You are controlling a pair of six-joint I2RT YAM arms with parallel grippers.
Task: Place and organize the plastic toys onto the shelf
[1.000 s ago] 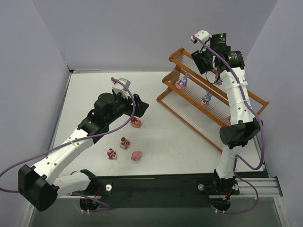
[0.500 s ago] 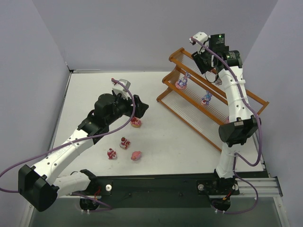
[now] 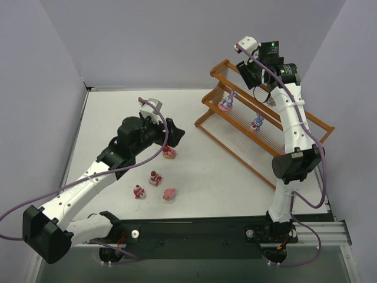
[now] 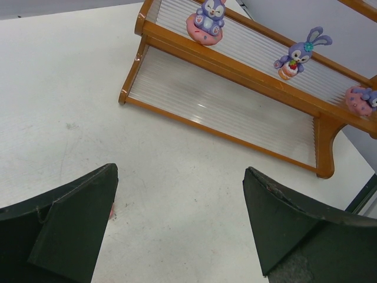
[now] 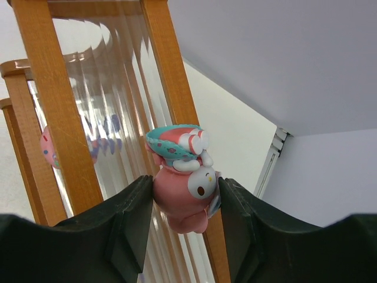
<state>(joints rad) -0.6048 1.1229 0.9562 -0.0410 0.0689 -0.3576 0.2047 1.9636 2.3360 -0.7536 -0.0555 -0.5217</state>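
Note:
The orange-brown shelf (image 3: 235, 127) stands at the back right. Two blue-purple bunny toys (image 3: 227, 102) (image 3: 257, 122) stand on its middle tier, and a pink toy (image 3: 283, 151) shows farther right behind the arm. My right gripper (image 3: 267, 94) is over the top tier, shut on a pink figurine with a teal hat (image 5: 185, 188), next to the shelf's wooden frame (image 5: 56, 118). My left gripper (image 3: 174, 137) is open and empty, high over the table; one pink toy (image 3: 169, 152) lies below it. Three more toys (image 3: 155, 177) (image 3: 139, 191) (image 3: 169, 193) lie nearer the front.
In the left wrist view the open gripper (image 4: 179, 224) faces the shelf (image 4: 235, 71) with bare white table between. Grey walls close in the back and sides. A black rail (image 3: 206, 227) runs along the near edge.
My right wrist has shifted slightly up and to the left over the shelf's top tier with the figurine in it. The left arm has not moved.

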